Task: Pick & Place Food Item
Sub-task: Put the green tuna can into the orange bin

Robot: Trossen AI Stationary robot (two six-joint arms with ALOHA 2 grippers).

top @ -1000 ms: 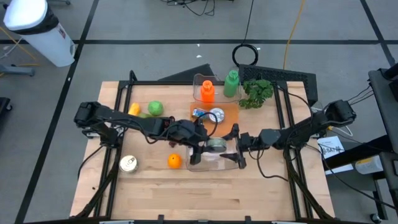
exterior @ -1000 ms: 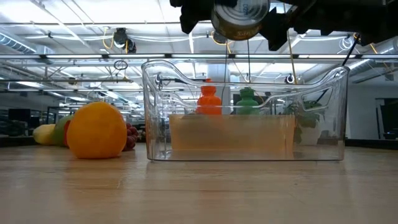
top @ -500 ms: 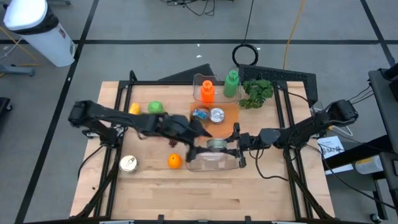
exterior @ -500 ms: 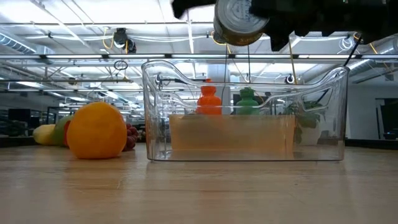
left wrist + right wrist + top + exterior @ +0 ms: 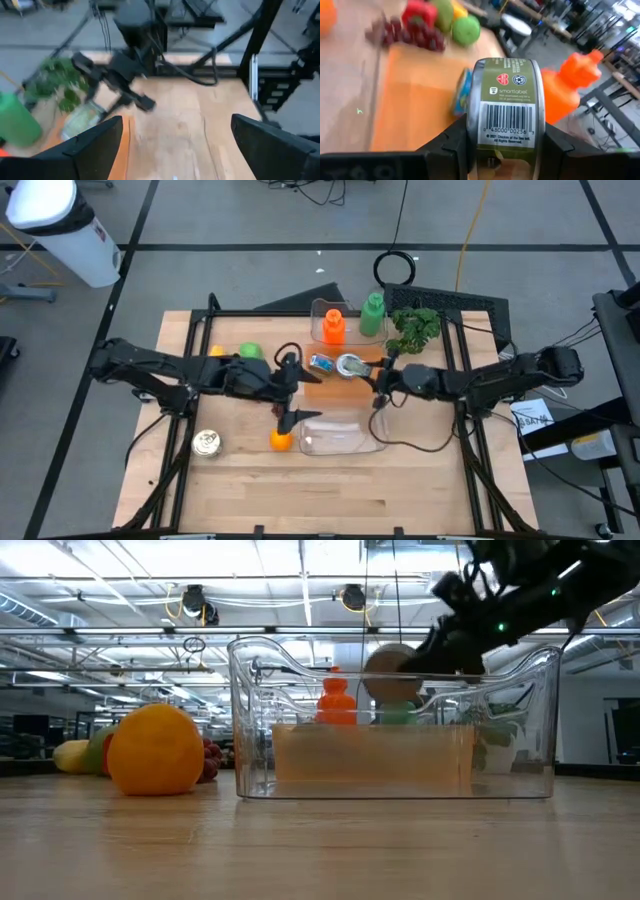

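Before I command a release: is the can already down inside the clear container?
No: the right claw grips the can over the orange board, and the clear container holds nothing.

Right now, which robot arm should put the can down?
The right arm, probably. Its gripper is already clamped on the can, holding it over the orange mat behind the clear bin. The left gripper is open and empty, beside the orange.

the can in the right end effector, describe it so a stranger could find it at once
Start at the orange mat in the middle of the wooden table. The right end effector grips a can there, beside the clear bin. Unlike the loose can near the orange, it has an olive-green label.
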